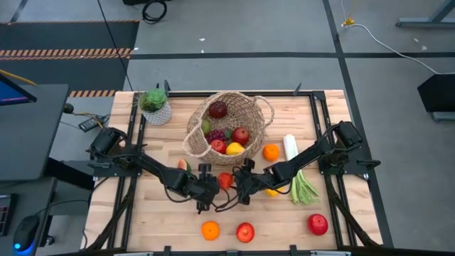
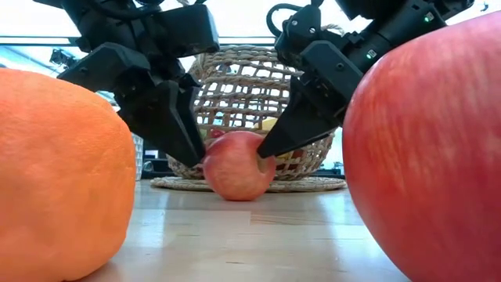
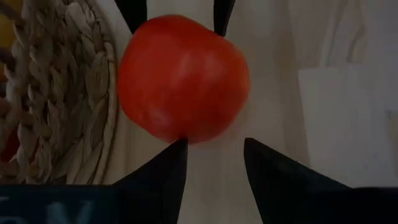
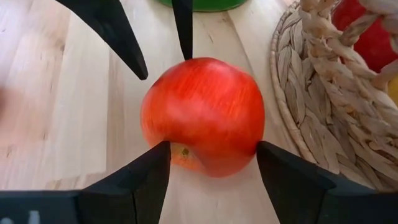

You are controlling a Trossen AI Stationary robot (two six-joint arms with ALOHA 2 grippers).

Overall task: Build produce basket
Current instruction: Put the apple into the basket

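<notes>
Orange up front; beyond, apple between left tool and right tool

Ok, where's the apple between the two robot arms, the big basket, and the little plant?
apple [image 2: 235, 164], low view, middle of its red front.
basket [image 1: 250, 108], high view, woven wall on the right.
plant [image 1: 153, 99], high view, its green leaves.
</notes>
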